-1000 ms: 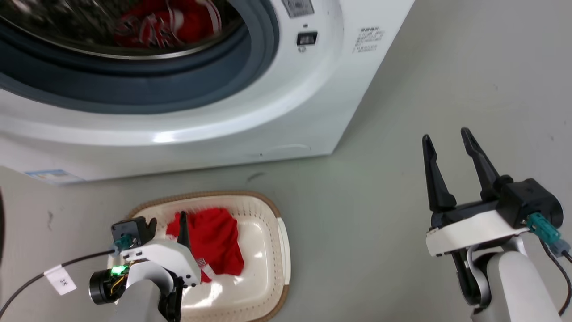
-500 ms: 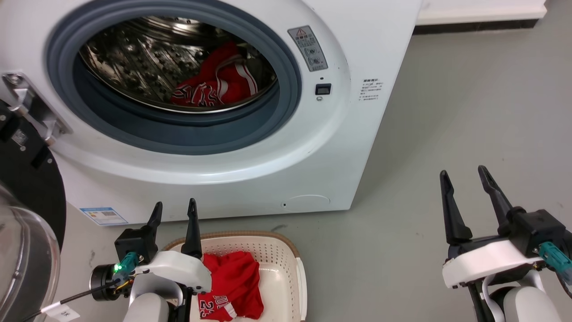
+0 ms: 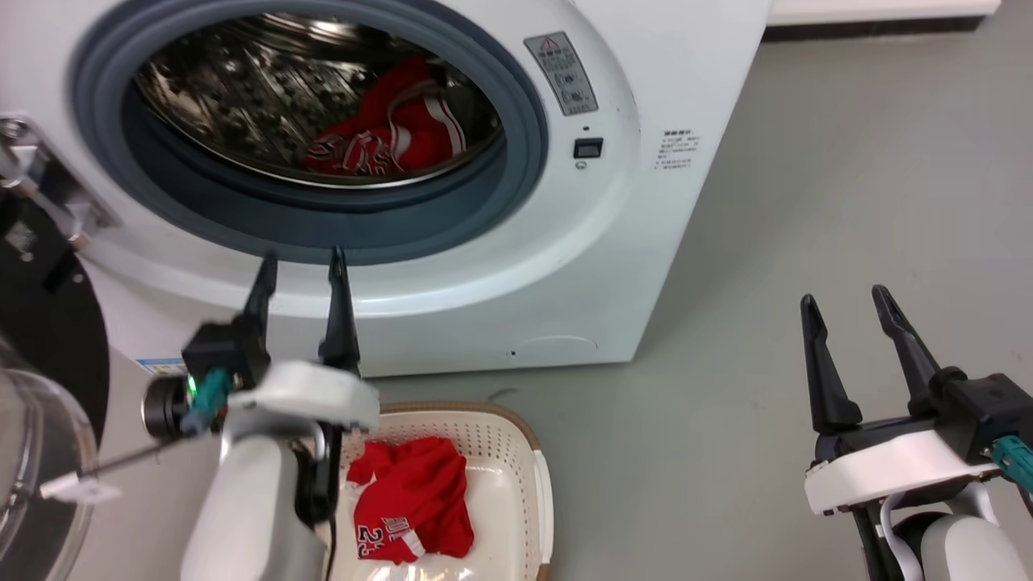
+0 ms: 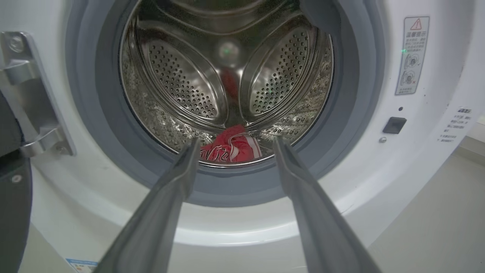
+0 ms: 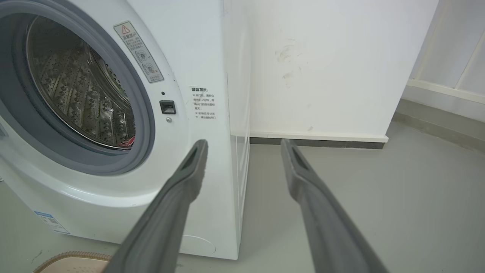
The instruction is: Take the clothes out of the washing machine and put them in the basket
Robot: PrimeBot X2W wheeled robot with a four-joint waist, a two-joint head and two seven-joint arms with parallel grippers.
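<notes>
- Before the open washing machine (image 3: 646,242), the left end effector (image 3: 300,260) hovers left of centre, its two fingers parted and holding nothing, aimed at the drum mouth.
- Red clothes (image 3: 379,137) lie low in the drum, upper centre of frame; a second red piece (image 3: 416,496) lies in the basket (image 3: 484,410) at bottom centre.
- At lower right, the right end effector (image 3: 843,297) is likewise parted and empty.
- The best course appears to be to pass over the grey ring (image 3: 524,153) without brushing it, pinch a raised fold, then lift clear of the lip.
- Writing: a white "23" shows on the red piece; the warning sticker (image 3: 562,74), with its red triangle, and the printed lines (image 3: 680,149) are too small to read.
</notes>
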